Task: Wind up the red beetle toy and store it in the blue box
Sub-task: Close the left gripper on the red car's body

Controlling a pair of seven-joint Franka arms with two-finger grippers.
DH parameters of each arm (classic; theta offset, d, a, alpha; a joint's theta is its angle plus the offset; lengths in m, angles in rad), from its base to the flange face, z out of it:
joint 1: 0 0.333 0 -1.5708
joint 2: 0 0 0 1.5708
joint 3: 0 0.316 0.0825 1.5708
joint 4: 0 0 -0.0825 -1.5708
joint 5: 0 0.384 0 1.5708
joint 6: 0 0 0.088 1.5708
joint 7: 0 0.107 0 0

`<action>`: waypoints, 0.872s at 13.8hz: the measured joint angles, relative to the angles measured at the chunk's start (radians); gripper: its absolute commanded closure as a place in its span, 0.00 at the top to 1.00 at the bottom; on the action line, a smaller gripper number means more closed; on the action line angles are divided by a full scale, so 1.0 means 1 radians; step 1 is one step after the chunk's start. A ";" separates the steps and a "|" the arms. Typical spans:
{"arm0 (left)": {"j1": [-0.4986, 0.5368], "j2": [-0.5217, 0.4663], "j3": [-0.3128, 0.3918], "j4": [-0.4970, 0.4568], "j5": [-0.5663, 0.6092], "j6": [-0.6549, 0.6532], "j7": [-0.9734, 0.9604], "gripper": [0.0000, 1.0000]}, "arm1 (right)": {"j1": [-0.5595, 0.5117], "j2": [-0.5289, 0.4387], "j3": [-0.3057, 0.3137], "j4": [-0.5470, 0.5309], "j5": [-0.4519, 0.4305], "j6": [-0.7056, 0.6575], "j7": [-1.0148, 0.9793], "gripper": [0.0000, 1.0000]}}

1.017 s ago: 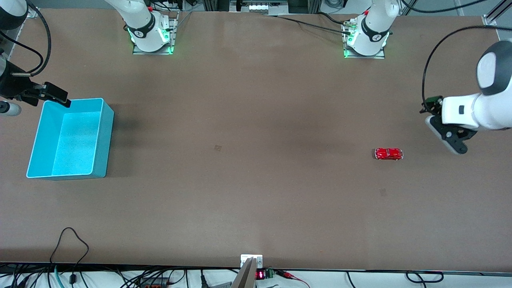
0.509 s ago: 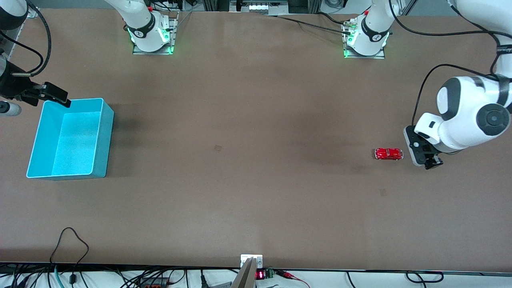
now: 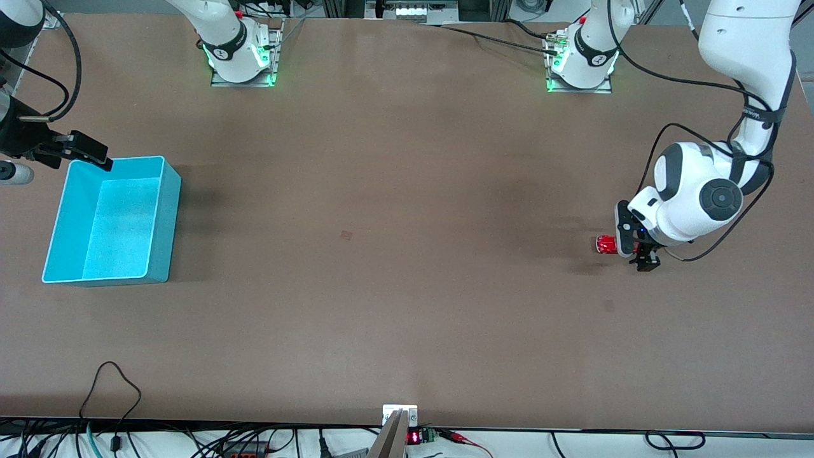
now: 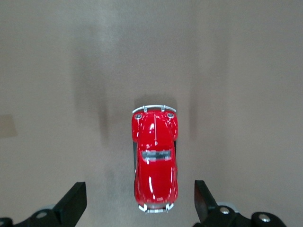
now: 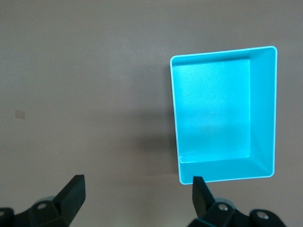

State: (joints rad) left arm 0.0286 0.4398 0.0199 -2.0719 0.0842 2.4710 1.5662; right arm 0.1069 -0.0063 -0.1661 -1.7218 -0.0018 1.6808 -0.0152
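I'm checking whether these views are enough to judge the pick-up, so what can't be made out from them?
- Front view: the left gripper covers most of the red beetle toy; only one end shows.
- Left wrist view: the picture's edge cuts off the open fingers, and no winding part can be seen on the toy.
- Front view: the waiting right gripper, beside the blue box, is partly cut off by the picture's edge.

Red beetle toy [image 4: 155, 163]: tiny glossy red car, rounded body, silvery bumpers at both ends, upright on its wheels on the worktop toward the left arm's end, partly hidden in the front view [image 3: 605, 244]. Blue box [image 3: 108, 219]: rectangular turquoise bin, tall plain walls, lighter rim, speckled floor, open top up, holding nothing, toward the right arm's end, well apart from the toy.
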 measured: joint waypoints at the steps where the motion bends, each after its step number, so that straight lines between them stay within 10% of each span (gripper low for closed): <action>1: 0.000 0.006 0.000 -0.021 0.000 0.039 0.002 1.00 | 0.000 0.000 0.000 0.000 0.000 0.000 0.000 1.00; 8: 0.002 0.007 0.000 -0.076 0.000 0.121 0.010 0.22 | 0.000 0.000 0.000 0.000 0.000 0.000 0.000 1.00; 12: 0.002 0.004 0.000 -0.076 0.000 0.121 0.013 0.13 | 0.000 0.000 0.000 0.000 0.000 0.000 0.000 1.00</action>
State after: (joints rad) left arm 0.0311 0.4443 0.0200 -2.1481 0.0843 2.5925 1.5788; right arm 0.1069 -0.0062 -0.1661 -1.7219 -0.0019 1.6808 -0.0152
